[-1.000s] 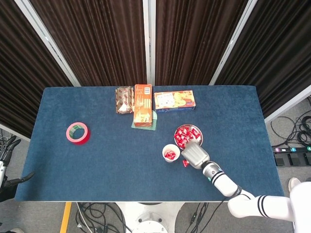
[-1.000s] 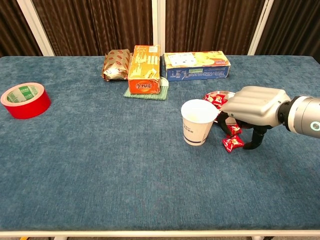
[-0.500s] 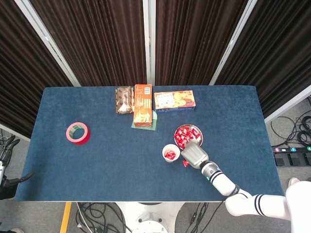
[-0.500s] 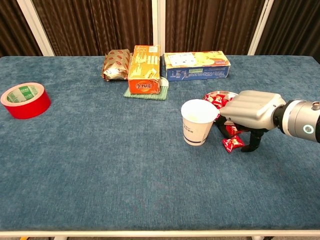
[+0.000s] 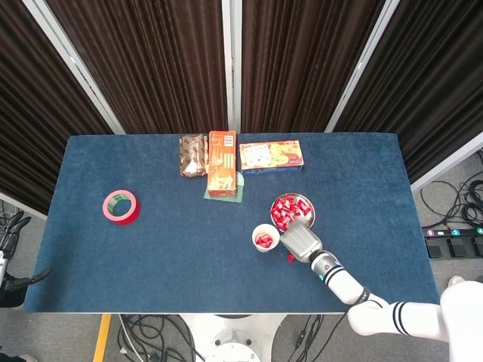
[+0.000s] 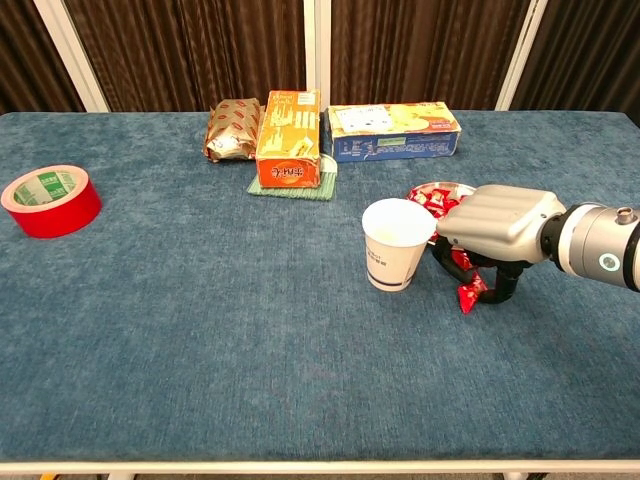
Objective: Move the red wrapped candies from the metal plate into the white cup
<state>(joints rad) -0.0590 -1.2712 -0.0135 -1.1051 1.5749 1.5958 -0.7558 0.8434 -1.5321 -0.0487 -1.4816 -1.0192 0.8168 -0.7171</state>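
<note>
chest view: right hand point(image 6: 492, 228) has closed round a stray candy point(image 6: 468, 293) on the cloth beside the cup point(image 6: 397, 243), tipping it up since a moment ago; the plate point(image 6: 452, 187) still holds more.

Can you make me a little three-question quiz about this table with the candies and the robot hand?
1. True or false: the white cup already has red candy inside.
2. What is the right hand holding in its fingers? A) roll of red tape B) red wrapped candy C) orange box
3. Fill in: the metal plate sits ___ the cup, as the head view shows it.

Key:
1. True; the head view shows red in the cup.
2. B; a red wrapped candy, just right of the cup.
3. Up and to the right of.
</note>
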